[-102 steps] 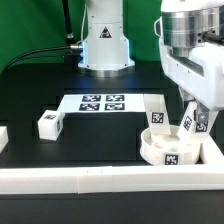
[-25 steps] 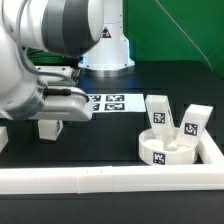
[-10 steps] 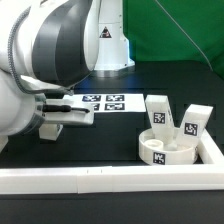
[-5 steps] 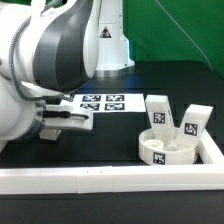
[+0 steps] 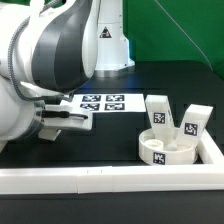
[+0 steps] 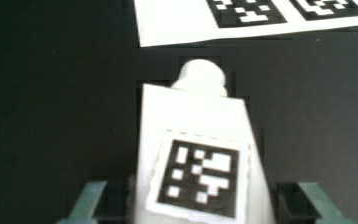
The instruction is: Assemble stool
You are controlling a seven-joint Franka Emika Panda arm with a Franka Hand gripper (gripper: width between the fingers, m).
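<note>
No readable words or numbers, only black-and-white square tags on marker board [image 5: 103, 102], legs [image 6: 197, 150], seat [image 5: 168, 150]

leg [image 6: 197, 150]: matt white plastic | seat disc [image 5: 172, 150]: smooth white plastic | table [image 5: 100, 140]: matt black

Bulky white robot arm [image 5: 50, 70] with rounded glossy shells, wide dark grey band curving across its nearest joint, white base column [image 5: 108, 40] behind with a small black triangle mark, dark slim gripper fingers [image 6: 98, 196] with greyish-green tips
</note>
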